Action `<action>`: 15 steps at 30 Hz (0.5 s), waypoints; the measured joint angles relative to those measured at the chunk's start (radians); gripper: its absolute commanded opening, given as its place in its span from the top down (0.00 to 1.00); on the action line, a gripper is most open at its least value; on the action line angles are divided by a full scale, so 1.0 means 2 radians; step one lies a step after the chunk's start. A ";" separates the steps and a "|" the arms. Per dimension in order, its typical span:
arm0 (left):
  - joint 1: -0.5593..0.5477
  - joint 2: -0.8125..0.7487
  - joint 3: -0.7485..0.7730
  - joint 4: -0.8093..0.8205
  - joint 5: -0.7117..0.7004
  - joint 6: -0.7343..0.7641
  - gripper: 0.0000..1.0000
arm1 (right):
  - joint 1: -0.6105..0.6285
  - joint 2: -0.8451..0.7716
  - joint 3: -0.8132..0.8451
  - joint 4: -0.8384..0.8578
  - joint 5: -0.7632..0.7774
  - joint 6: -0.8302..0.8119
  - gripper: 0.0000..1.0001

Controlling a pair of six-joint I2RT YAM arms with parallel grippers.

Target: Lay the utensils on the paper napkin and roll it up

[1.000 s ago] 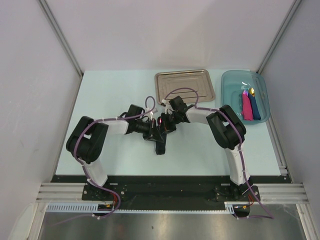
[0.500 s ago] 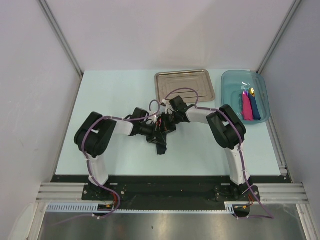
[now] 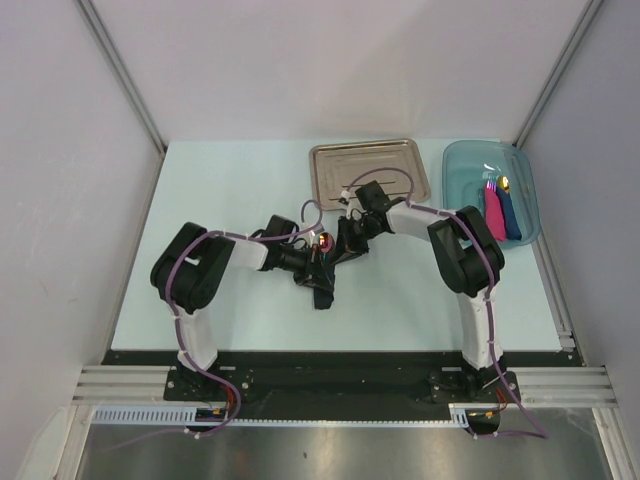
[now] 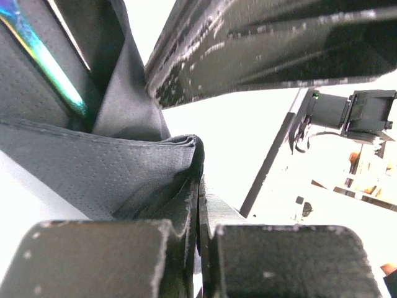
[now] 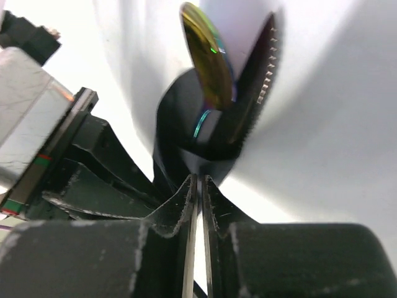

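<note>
Left hand [image 4: 198, 186] pinches napkin [image 4: 93, 174]; bin [image 3: 462, 163] holds rolls [image 3: 494, 218].

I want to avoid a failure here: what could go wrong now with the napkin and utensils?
1. The left gripper pinches only a folded edge of the paper napkin, which may unroll or tear.
2. The shiny utensil end pokes out of the napkin; it might slide out if tilted.

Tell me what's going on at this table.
Two robot arms are wrapping cutlery in a black napkin at mid-table. The left arm's fingers pinch a napkin fold. The right arm's fingers sit by the bundle, a slit apart, gripping nothing visible. A shiny spoon and a dark knife poke out of it.
</note>
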 measured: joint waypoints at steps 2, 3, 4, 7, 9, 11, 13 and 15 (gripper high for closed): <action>0.000 0.000 0.002 -0.005 0.000 0.008 1.00 | -0.004 0.000 0.000 -0.006 -0.001 -0.002 0.78; 0.000 0.000 0.004 -0.009 0.000 0.011 1.00 | -0.004 0.000 0.000 -0.007 -0.001 -0.002 0.75; 0.000 0.000 0.006 -0.014 0.000 0.017 1.00 | -0.004 0.000 0.000 -0.007 -0.004 -0.002 0.73; -0.002 -0.002 0.010 -0.026 0.000 0.034 1.00 | -0.004 -0.006 -0.008 0.001 -0.018 0.006 0.66; -0.002 -0.003 0.011 -0.032 0.000 0.047 1.00 | -0.004 -0.014 -0.016 0.005 -0.028 0.012 0.63; -0.002 -0.005 0.012 -0.037 0.002 0.058 1.00 | -0.002 -0.018 -0.020 0.010 -0.037 0.017 0.62; -0.002 -0.005 0.014 -0.043 0.004 0.068 0.99 | 0.000 -0.019 -0.023 0.018 -0.045 0.021 0.62; -0.002 -0.005 0.015 -0.047 0.007 0.076 0.99 | 0.003 -0.019 -0.025 0.021 -0.047 0.023 0.62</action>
